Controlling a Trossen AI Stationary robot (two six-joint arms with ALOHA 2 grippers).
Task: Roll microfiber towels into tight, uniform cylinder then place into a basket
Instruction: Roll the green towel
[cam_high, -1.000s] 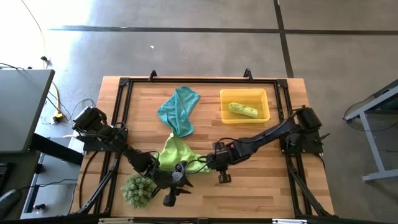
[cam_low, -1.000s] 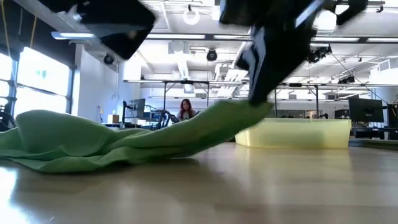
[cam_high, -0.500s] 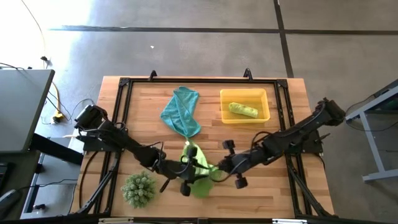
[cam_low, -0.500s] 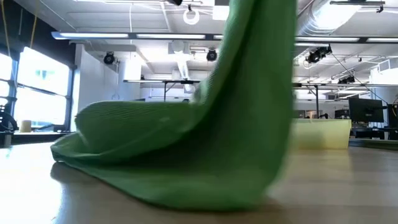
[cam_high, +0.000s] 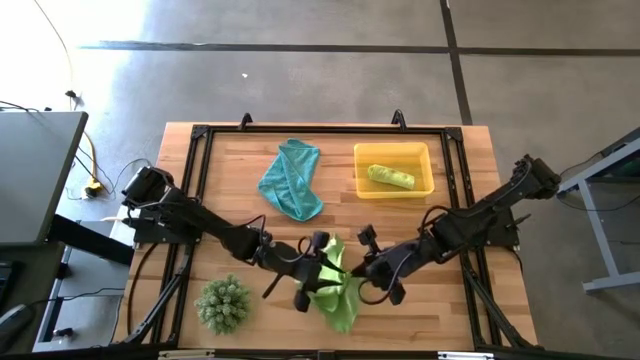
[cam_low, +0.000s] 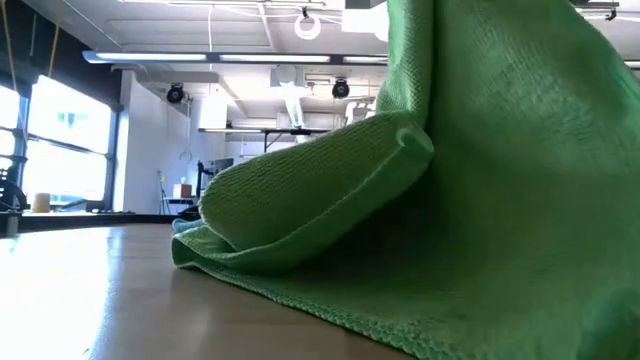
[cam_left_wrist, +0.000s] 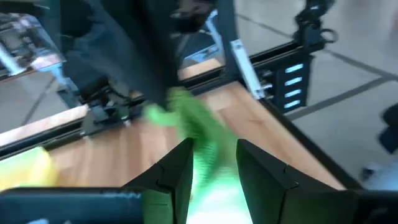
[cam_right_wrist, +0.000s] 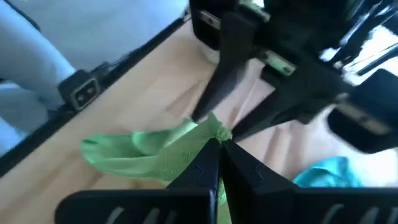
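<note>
A lime-green microfiber towel (cam_high: 336, 288) hangs bunched between my two grippers near the table's front middle. Its lower part (cam_low: 330, 290) lies on the wood. My left gripper (cam_high: 322, 263) comes in from the left and is part open around the towel's top. My right gripper (cam_high: 358, 268) comes in from the right and is shut on it close beside. A teal towel (cam_high: 292, 180) lies crumpled at the far middle. The yellow basket (cam_high: 360, 170) at the far right holds a rolled green towel (cam_high: 390, 177). My left gripper has the green towel's raised top (cam_left_wrist: 210, 144) between its two fingers, coming nearly level from the table's left. The cloth is gathered there in several layers and trails past the fingers. Its lower end (cam_high: 342, 312) rests on the table. My right gripper pinches a bunched corner of the towel's top (cam_right_wrist: 215, 132) at its fingertips, slanting down from the table's right. The left gripper's fingers (cam_right_wrist: 214, 93) meet the same bunch from the other side. The cloth hangs slack below.
A spiky green ball-shaped plant (cam_high: 222, 305) sits at the near left corner. A black frame (cam_high: 300, 130) runs round the tabletop. Bare wood lies between the held towel and the basket.
Both grippers have risen and rolled their wrists. The left has gone toward the table's right edge. The green towel, spread flat a second ago, is lifted by its top into a hanging bunch. It has shifted toward the near right, and its lower part stays on the wood.
</note>
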